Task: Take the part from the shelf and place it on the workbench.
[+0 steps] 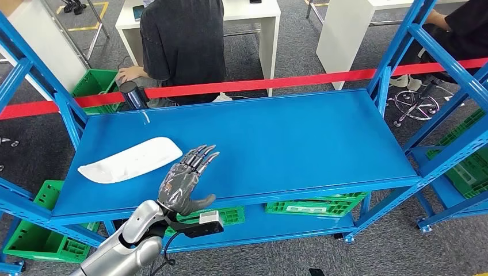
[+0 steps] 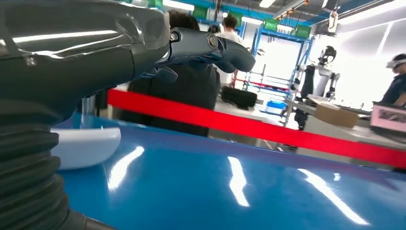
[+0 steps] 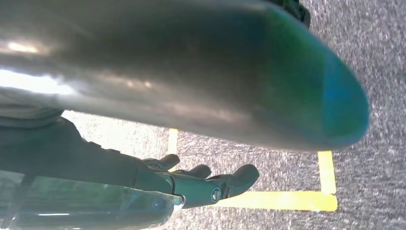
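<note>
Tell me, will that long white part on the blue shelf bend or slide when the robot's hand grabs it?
The white part looks like a smooth molded shell, so it probably stays stiff. It seems thin, so likely light. The blue shelf is glossy, so the part may slide if the left hand nudges it first.
</note>
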Motion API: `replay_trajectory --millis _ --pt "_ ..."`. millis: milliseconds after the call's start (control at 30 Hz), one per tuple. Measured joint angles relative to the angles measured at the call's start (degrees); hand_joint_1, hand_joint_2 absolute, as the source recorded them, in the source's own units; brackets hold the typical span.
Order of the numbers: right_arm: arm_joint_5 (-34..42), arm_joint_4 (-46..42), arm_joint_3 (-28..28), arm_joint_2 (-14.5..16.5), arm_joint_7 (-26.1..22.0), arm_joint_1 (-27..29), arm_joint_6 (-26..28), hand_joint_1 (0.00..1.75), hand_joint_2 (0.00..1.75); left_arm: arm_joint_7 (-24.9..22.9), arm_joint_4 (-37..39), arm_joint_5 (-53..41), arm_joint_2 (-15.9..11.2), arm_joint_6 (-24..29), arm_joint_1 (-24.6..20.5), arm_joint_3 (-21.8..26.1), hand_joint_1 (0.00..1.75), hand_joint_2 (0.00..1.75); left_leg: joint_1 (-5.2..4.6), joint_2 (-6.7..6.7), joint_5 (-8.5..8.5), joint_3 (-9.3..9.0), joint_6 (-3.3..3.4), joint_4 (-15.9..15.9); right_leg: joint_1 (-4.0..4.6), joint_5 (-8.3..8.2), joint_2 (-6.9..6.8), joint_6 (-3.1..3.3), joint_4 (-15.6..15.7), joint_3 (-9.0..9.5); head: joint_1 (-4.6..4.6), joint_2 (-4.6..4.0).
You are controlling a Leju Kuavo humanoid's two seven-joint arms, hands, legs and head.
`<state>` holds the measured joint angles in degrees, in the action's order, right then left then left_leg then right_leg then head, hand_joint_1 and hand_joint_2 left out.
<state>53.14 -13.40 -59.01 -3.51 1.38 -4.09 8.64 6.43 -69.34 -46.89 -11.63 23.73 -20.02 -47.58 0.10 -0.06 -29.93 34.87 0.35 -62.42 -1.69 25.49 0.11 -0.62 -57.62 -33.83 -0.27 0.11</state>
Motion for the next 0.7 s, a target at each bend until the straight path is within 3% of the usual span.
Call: replay_trajectory --millis 67,100,133,167,267,333,433,467,500,567,633,667,700 --pt "0.03 0.01 0.00 0.00 0.29 -0.10 -0.01 0.00 0.00 -1.72 1.48 -2.12 0.15 -0.43 -0.36 0.19 0.00 1.75 0.38 0.01 -3.30 3.41 -0.62 -7.28 0.04 0.01 0.00 0.22 -0.03 -0.04 -0.02 0.00" --pt "0.03 0.01 0.00 0.01 0.44 -0.09 -0.01 0.00 0.00 -2.46 2.09 -3.02 0.22 -0.68 -0.37 0.26 0.00 1.75 0.53 0.01 -4.03 4.72 -0.78 -9.93 0.06 0.02 0.00 0.25 -0.04 -0.06 -0.03 0.00" --pt "0.04 0.01 0.00 0.00 0.57 -0.07 -0.01 0.00 0.00 -3.18 2.65 -3.95 0.28 -0.93 -0.37 0.34 0.00 1.75 0.66 0.02 -3.72 5.19 -0.84 -10.74 0.06 0.03 0.02 0.25 -0.05 -0.03 -0.04 0.00" --pt "0.04 0.01 0.00 0.00 0.64 -0.06 -0.01 0.00 0.00 -3.90 3.13 -4.86 0.31 -1.17 -0.42 0.43 0.00 1.75 0.76 0.02 -2.39 4.60 -0.81 -9.36 0.05 0.04 0.07 0.24 -0.06 0.02 -0.04 0.00" --pt "0.16 0.01 0.00 0.06 0.67 -0.15 -0.01 0.00 0.00 -5.65 4.03 -7.02 0.35 -1.52 -0.95 0.87 0.00 1.75 0.75 0.00 2.77 -0.57 -0.21 1.52 0.21 0.03 0.22 0.11 -0.06 0.14 -0.02 0.00" --pt "0.21 0.01 0.00 0.09 0.69 -0.23 -0.01 0.00 0.00 -6.05 4.36 -7.57 0.40 -1.58 -1.36 1.02 0.00 1.75 0.40 -0.02 3.34 -1.99 0.23 4.87 0.40 -0.12 0.20 -0.27 -0.04 -0.14 0.01 0.00" --pt "0.22 0.01 0.00 0.09 0.72 -0.27 0.01 0.00 0.00 -6.26 4.74 -7.80 0.49 -1.64 -1.60 1.12 0.00 1.75 0.21 0.03 3.71 -2.25 1.17 5.63 0.31 -0.12 0.13 -1.16 -0.16 -0.53 0.02 0.00" --pt "0.22 0.02 0.00 0.06 0.72 -0.28 0.01 0.00 0.00 -6.39 4.84 -7.92 0.59 -1.65 -1.74 1.18 0.00 1.75 0.28 0.07 4.00 -2.45 1.55 5.97 0.30 0.53 0.11 -1.16 -1.28 -1.10 0.05 0.00" --pt "0.23 0.02 0.00 0.03 0.72 -0.29 0.01 0.00 0.00 -6.61 4.93 -8.20 0.71 -1.65 -1.88 1.23 0.00 1.75 0.35 0.11 4.25 -2.65 1.87 6.25 0.30 1.72 0.08 -0.99 -3.62 -2.21 0.10 0.00" --pt "0.28 0.02 0.00 -0.02 0.72 -0.27 0.02 0.00 0.00 -7.51 5.15 -9.64 0.91 -1.59 -1.96 1.22 0.00 1.75 0.15 0.14 4.38 -2.56 2.16 6.29 0.29 4.88 0.08 -0.48 -11.28 -5.80 0.16 0.00" --pt "0.38 0.03 0.00 -0.08 0.72 -0.13 0.07 0.00 0.00 -8.72 5.40 -11.82 0.97 -1.15 -1.88 1.23 0.00 1.75 -0.06 0.09 4.39 -2.48 2.23 6.24 0.29 6.30 0.08 -0.63 -16.47 -8.25 0.17 0.00" --pt "0.44 0.03 0.00 -0.13 0.72 -0.06 0.09 0.00 0.00 -9.27 5.49 -12.85 0.98 -0.78 -1.86 1.28 0.00 1.75 -0.11 0.04 4.38 -2.48 2.22 6.20 0.28 5.74 0.07 -0.99 -15.83 -7.92 0.17 0.00" --pt "0.48 0.03 0.00 -0.17 0.72 -0.03 0.11 0.00 0.00 -9.80 5.55 -13.83 1.01 -0.35 -1.87 1.38 0.00 1.75 -0.11 -0.03 4.35 -2.50 2.18 6.13 0.27 4.49 0.05 -1.43 -12.93 -6.47 0.17 0.00"
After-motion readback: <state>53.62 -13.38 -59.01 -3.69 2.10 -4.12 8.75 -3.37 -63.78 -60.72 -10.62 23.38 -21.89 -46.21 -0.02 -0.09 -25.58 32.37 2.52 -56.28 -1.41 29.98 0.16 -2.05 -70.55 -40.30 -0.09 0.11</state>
